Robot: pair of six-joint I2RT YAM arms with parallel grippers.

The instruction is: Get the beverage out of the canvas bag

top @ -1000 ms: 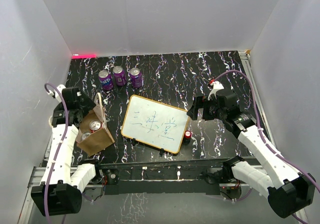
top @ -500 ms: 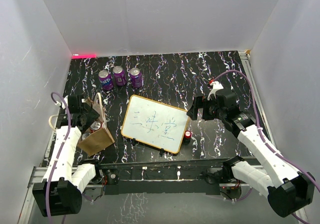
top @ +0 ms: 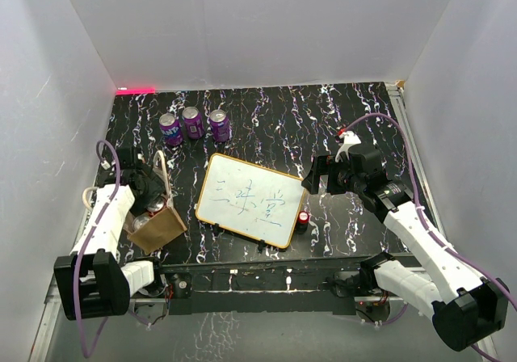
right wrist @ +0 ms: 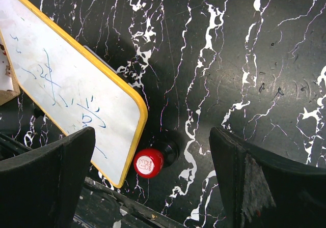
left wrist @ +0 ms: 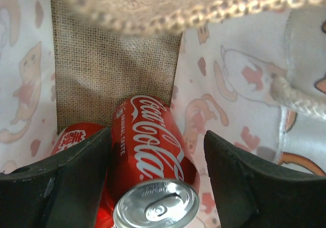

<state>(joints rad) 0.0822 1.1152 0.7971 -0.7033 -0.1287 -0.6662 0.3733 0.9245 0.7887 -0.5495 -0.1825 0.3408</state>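
The canvas bag (top: 159,229) stands at the left of the table, its cream handles (top: 162,170) loose. My left gripper (top: 144,187) reaches into its mouth. Inside, against the cat-print lining (left wrist: 239,75), a red Coca-Cola can (left wrist: 153,151) leans with its silver top toward the camera. A second red can (left wrist: 71,139) lies beside it on the left. My left gripper (left wrist: 157,134) is open astride the Coca-Cola can: the left finger is against it, and lining shows between the can and the right finger. My right gripper (top: 317,176) hovers open and empty right of the board.
A white board with a yellow-wood frame (top: 250,200) lies mid-table, with a red-capped stamp (right wrist: 148,162) at its right corner under the right gripper (right wrist: 152,136). Three purple cans (top: 192,124) stand at the back left. The left wall is close to the bag.
My left arm has drawn toward the near edge and dipped its gripper into the bag, which has tipped slightly. The jaws narrowed around the can. The right arm has not moved.
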